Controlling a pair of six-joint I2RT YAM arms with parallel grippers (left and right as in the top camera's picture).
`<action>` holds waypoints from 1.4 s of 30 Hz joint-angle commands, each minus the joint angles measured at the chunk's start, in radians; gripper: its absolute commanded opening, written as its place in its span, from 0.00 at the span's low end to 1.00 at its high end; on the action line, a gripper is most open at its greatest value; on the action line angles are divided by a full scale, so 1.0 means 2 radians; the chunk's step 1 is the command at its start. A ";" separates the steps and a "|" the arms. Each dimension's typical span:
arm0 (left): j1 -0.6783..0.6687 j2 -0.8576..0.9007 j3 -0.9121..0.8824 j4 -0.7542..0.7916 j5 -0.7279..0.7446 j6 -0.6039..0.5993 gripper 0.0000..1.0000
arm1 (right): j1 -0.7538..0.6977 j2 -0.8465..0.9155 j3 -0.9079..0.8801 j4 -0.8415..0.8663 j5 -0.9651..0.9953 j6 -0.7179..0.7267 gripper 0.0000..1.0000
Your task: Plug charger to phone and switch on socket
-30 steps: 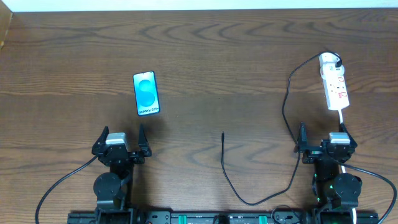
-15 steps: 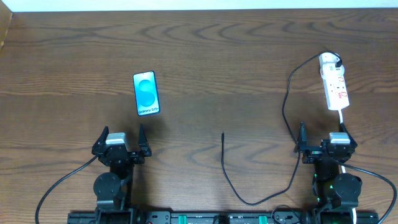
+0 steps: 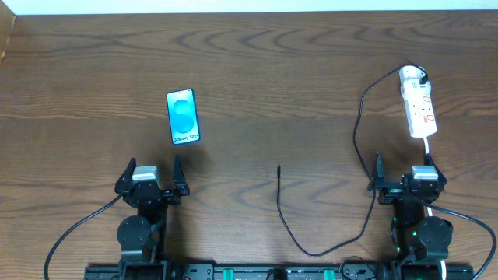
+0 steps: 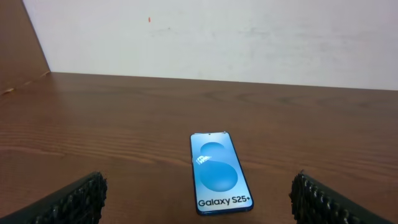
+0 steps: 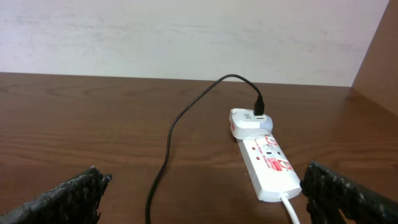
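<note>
The phone (image 3: 184,117) lies flat, screen up, left of the table's middle; the left wrist view shows it (image 4: 219,172) just ahead of my left gripper (image 3: 152,173), which stands open and empty near the front edge. The charger's thin black cable (image 3: 359,128) runs from a white adapter (image 3: 412,76) plugged into the socket (image 3: 420,111) at the right, loops along the front and ends with its plug tip (image 3: 279,169) at mid-table. My right gripper (image 3: 403,174) is open, just short of the socket (image 5: 267,164), nothing between its fingers.
The dark wooden table (image 3: 264,70) stretches back to a white wall (image 4: 217,31). A wooden side panel (image 5: 379,56) stands at the right, another at the left (image 4: 22,43). The socket's white cord (image 3: 429,148) runs toward the right arm's base.
</note>
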 commanded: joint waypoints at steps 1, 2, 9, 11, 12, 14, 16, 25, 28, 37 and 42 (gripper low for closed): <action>0.003 -0.003 -0.010 -0.019 -0.014 0.008 0.94 | 0.004 -0.003 -0.001 -0.001 0.006 0.007 0.99; 0.003 -0.003 -0.010 -0.019 -0.014 0.008 0.94 | 0.004 -0.003 -0.001 -0.001 0.006 0.007 0.99; 0.003 -0.003 -0.010 -0.019 -0.014 0.008 0.94 | 0.004 -0.003 -0.001 -0.001 0.005 0.007 0.99; 0.003 -0.003 -0.010 -0.019 -0.014 0.008 0.94 | 0.004 -0.003 -0.001 -0.001 0.006 0.007 0.99; 0.003 -0.003 -0.010 -0.019 -0.014 0.009 0.94 | 0.004 -0.003 -0.001 -0.002 0.006 0.007 0.99; 0.003 -0.003 -0.010 -0.019 -0.014 0.009 0.94 | 0.004 -0.003 -0.001 -0.001 0.006 0.007 0.99; 0.003 -0.003 -0.010 -0.017 -0.014 0.009 0.94 | 0.004 -0.003 -0.001 -0.001 0.005 0.007 0.99; 0.003 -0.002 0.014 -0.016 -0.014 0.009 0.94 | 0.004 -0.003 -0.001 -0.001 0.006 0.007 0.99; 0.003 0.005 0.036 -0.028 -0.014 0.009 0.94 | 0.004 -0.003 -0.001 -0.001 0.006 0.007 0.99; 0.003 0.121 0.177 -0.080 -0.014 0.013 0.94 | 0.004 -0.003 -0.001 -0.001 0.006 0.007 0.99; 0.003 0.213 0.268 -0.093 -0.014 0.013 0.95 | 0.004 -0.003 -0.001 -0.001 0.006 0.007 0.99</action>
